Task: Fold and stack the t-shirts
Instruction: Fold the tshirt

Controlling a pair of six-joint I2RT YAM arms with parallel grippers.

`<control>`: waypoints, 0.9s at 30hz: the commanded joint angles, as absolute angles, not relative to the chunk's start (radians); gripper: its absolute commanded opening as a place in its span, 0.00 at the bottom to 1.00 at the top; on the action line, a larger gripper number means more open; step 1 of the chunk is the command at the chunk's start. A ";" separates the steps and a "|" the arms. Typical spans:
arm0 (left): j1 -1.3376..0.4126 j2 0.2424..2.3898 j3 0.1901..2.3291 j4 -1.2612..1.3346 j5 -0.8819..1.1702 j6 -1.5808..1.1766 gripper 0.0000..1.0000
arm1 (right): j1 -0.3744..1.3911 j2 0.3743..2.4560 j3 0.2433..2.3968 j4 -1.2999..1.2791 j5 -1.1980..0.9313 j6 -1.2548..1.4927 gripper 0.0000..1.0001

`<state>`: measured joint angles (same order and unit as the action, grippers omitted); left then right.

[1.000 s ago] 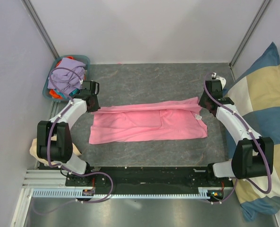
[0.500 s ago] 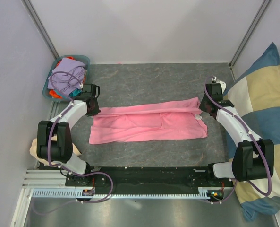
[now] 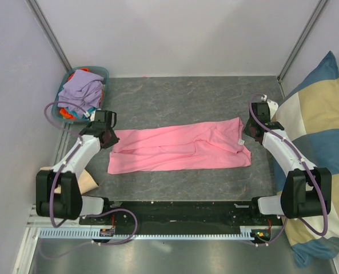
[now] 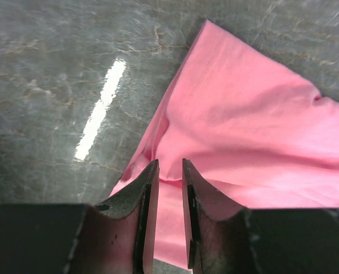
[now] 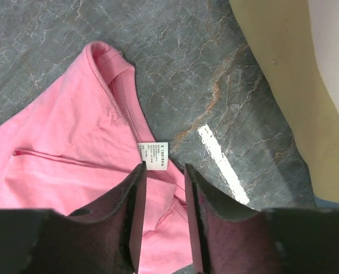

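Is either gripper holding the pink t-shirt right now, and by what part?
Nothing is held. The left gripper and right gripper each stand with jaws apart over an end of the pink t-shirt.

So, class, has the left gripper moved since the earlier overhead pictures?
Yes: the left gripper has drawn back from the basket, toward the arm bases.

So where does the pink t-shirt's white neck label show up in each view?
Top external: white label at the right end of the pink t-shirt.
Left wrist: not in view.
Right wrist: centre, just beyond the right gripper.
Shared landmark: the pink t-shirt itself.
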<state>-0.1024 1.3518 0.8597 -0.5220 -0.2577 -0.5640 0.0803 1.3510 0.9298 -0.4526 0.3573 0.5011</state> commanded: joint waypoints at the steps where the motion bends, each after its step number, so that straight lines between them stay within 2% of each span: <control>1: -0.100 1.227 0.841 -0.506 -0.362 -0.638 0.30 | 0.075 1.328 0.923 -0.450 0.387 0.525 0.42; 6: -0.100 1.160 0.853 -0.500 -0.362 -0.611 0.31 | 0.077 1.328 0.907 -0.413 0.325 0.505 0.48; 7: -0.100 1.154 0.853 -0.497 -0.354 -0.609 0.35 | 0.075 1.330 0.905 -0.405 0.292 0.500 0.49; 8: -0.100 1.147 0.850 -0.494 -0.336 -0.607 0.51 | 0.075 1.328 0.899 -0.397 0.272 0.489 0.50; 11: -0.100 1.111 0.825 -0.462 -0.280 -0.597 0.62 | 0.075 1.318 0.879 -0.338 0.148 0.448 0.52; 14: -0.101 1.052 0.789 -0.427 -0.201 -0.594 0.81 | 0.077 1.309 0.862 -0.261 0.026 0.417 0.51; 17: -0.104 0.979 0.743 -0.390 -0.135 -0.591 0.93 | 0.077 1.321 0.862 -0.229 -0.046 0.400 0.51; 20: -0.110 0.914 0.707 -0.383 -0.106 -0.591 0.96 | 0.081 1.365 0.877 -0.203 -0.099 0.402 0.51; 27: -0.115 0.808 0.649 -0.394 -0.058 -0.586 0.96 | 0.141 1.525 0.969 -0.158 -0.114 0.452 0.51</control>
